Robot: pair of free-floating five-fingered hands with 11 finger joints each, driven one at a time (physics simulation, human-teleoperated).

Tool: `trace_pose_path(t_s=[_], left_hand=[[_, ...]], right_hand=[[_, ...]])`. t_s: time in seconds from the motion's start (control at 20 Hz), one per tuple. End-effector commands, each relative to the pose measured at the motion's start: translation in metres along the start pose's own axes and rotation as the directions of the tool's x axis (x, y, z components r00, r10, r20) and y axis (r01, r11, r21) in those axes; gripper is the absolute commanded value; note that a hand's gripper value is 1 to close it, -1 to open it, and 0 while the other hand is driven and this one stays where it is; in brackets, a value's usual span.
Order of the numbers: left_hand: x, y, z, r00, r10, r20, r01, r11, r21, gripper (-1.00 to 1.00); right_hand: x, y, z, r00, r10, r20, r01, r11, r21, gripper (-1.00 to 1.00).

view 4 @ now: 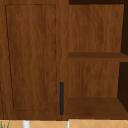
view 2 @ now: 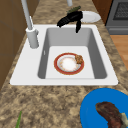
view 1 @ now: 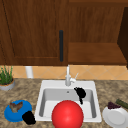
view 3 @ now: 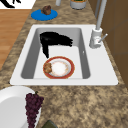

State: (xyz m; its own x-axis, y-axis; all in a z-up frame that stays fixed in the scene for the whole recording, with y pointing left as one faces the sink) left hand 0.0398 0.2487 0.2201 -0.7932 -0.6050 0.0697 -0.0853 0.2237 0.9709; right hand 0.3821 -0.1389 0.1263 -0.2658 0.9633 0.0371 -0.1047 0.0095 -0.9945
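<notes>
My right hand (view 1: pixel 80 93) hovers over the back right part of the white sink (view 1: pixel 42 86), below the faucet (view 1: pixel 68 76). In the side views the right hand (view 2: pixel 71 18) (view 3: pixel 53 40) is open, fingers stretched out level and thumb hanging down, holding nothing. Under it, on the basin floor, lies a red-rimmed plate (view 2: pixel 68 63) (view 3: pixel 58 68) with a brown piece of food (view 2: pixel 79 59) on its edge; from the front it is hidden behind a red ball (view 1: pixel 67 114). My left hand (view 1: pixel 28 117) floats open at the counter's front left, beside a blue plate (view 1: pixel 11 115).
The blue plate carries a brown piece of meat (view 2: pixel 110 115). A white plate (view 1: pixel 117 119) with purple grapes (view 3: pixel 32 105) and a green item (view 1: pixel 121 103) sits right of the sink. A potted plant (view 1: pixel 6 77) stands back left. Above are a closed cabinet door with a dark handle (view 4: pixel 61 98) and open shelves (view 4: pixel 96 105).
</notes>
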Motion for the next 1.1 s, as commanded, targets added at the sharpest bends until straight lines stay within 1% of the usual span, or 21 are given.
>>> trace_pose_path(t_s=[0.0,0.2,0.35,0.6,0.7,0.8,0.9,1.05], left_hand=[[0.000,0.000,0.000,1.0000,0.000,0.000,0.000,1.0000,0.000,0.00],[0.000,0.000,0.000,1.0000,0.000,0.000,0.000,1.0000,0.000,0.00],[0.000,0.000,0.000,1.0000,0.000,0.000,0.000,1.0000,0.000,0.00],[0.000,0.000,0.000,1.0000,0.000,0.000,0.000,1.0000,0.000,0.00],[0.000,0.000,0.000,1.0000,0.000,0.000,0.000,1.0000,0.000,0.00],[0.000,0.000,0.000,1.0000,0.000,0.000,0.000,1.0000,0.000,0.00],[0.000,0.000,0.000,1.0000,0.000,0.000,0.000,1.0000,0.000,0.00],[0.000,0.000,0.000,1.0000,0.000,0.000,0.000,1.0000,0.000,0.00]], right_hand=[[-0.002,-0.022,-0.006,1.000,0.017,0.000,-0.017,0.997,-0.075,-1.00],[-0.006,-0.044,-0.007,0.999,0.034,-0.006,-0.035,0.991,-0.132,-1.00],[-0.009,-0.061,-0.009,0.999,0.045,-0.016,-0.047,0.982,-0.182,-1.00],[-0.016,-0.096,0.000,0.998,0.054,-0.027,-0.058,0.971,-0.231,-1.00],[-0.018,-0.111,-0.006,0.998,0.055,-0.036,-0.062,0.968,-0.242,-1.00],[-0.023,-0.127,-0.027,0.998,0.049,-0.033,-0.056,0.971,-0.233,-1.00],[-0.027,-0.133,-0.043,1.000,0.025,-0.006,-0.026,0.977,-0.210,-1.00],[-0.030,-0.148,-0.066,1.000,0.029,-0.008,-0.030,0.976,-0.217,-1.00]])
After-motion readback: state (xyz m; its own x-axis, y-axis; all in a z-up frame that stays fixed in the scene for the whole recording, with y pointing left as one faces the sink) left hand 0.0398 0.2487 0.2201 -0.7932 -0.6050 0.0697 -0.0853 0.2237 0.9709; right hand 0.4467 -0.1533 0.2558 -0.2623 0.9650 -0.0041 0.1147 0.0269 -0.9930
